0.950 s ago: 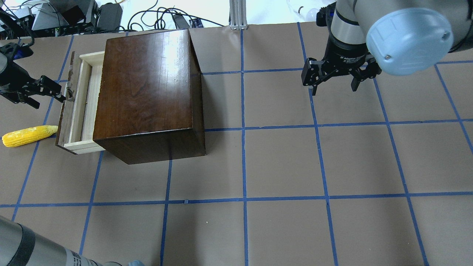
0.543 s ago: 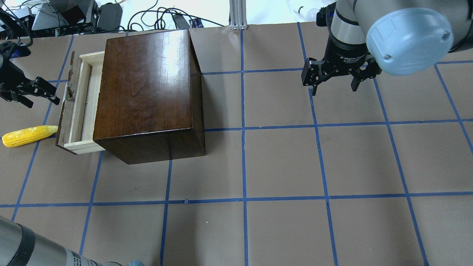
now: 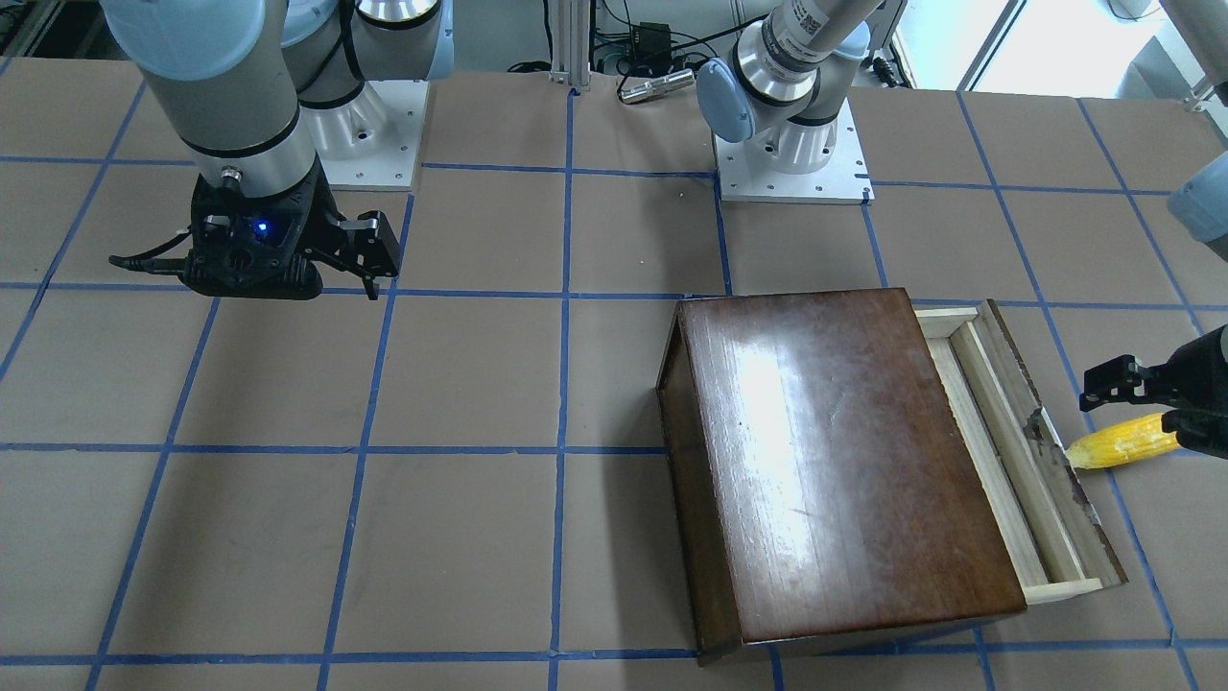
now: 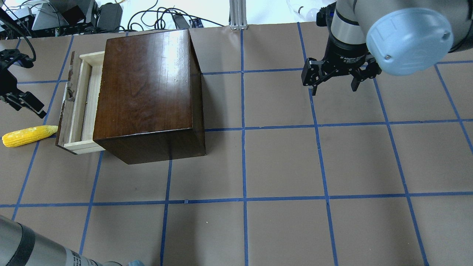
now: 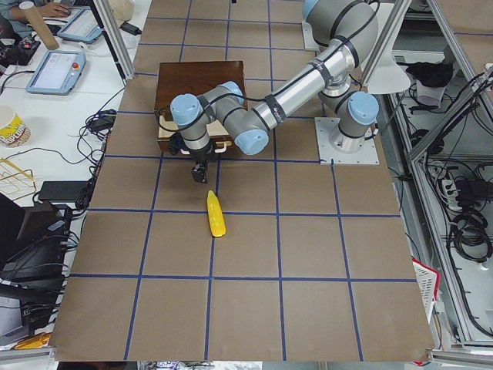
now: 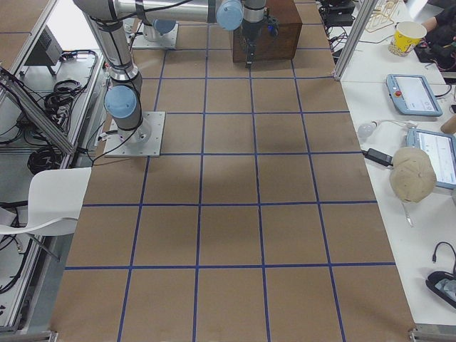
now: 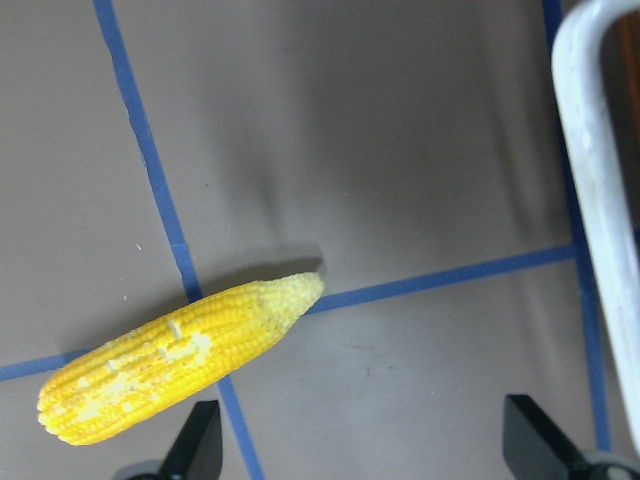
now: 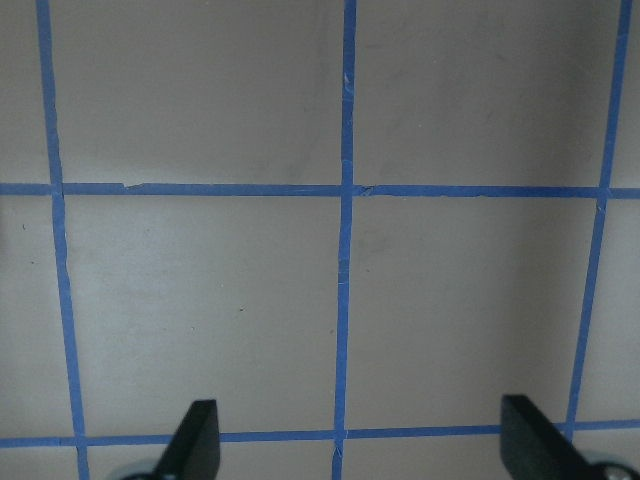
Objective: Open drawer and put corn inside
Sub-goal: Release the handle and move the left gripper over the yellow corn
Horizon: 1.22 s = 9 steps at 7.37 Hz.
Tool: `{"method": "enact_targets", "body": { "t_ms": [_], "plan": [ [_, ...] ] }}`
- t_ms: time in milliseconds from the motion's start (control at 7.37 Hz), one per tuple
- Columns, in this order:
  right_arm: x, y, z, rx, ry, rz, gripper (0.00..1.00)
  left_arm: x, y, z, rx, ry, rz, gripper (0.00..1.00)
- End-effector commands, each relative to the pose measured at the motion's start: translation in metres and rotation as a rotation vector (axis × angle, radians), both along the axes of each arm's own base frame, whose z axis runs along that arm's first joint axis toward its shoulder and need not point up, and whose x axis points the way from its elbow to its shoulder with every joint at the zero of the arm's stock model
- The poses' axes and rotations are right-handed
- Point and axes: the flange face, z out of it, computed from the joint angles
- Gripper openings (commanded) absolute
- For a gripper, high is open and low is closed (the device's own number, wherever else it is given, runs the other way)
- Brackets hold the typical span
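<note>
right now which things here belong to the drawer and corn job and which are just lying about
Job:
drawer, part open
corn, on the table by the drawer front
box
left gripper, open, near the corn

Lying about:
cables
paper cup
tablet
white chair

My bench [image 4: 281, 162] wears brown paper, marked into squares by blue tape [image 4: 244, 166]. At its far edge stands an aluminium post [image 4: 235, 14], with black cables [image 4: 162, 16] tangled to its left. A white side table [image 6: 356, 100] carries two blue-rimmed tablets [image 6: 413, 94], a beige cap [image 6: 412, 173] and a paper cup [image 6: 410, 35]. A white chair [image 6: 43, 206] stands beside the bench.
</note>
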Motion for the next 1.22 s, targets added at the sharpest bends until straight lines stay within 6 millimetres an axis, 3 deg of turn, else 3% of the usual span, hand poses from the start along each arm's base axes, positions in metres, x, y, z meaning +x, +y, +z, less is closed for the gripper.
{"method": "enact_targets", "body": {
  "t_ms": [0, 407, 678, 1085],
  "plan": [
    [0.000, 0.000, 0.000, 0.000, 0.000, 0.000, 1.00, 0.040, 0.018, -0.017, 0.085, 0.034, -0.347, 1.00],
    [0.000, 0.000, 0.000, 0.000, 0.000, 0.000, 1.00, 0.065, 0.026, -0.037, 0.117, 0.093, -0.517, 1.00],
    [0.000, 0.000, 0.000, -0.002, 0.000, 0.000, 1.00, 0.077, 0.018, -0.050, 0.085, 0.053, -0.659, 1.00],
    [0.000, 0.000, 0.000, -0.002, 0.000, 0.000, 1.00, 0.094, 0.023, -0.073, 0.091, 0.100, -0.747, 1.00]
  ]
}}
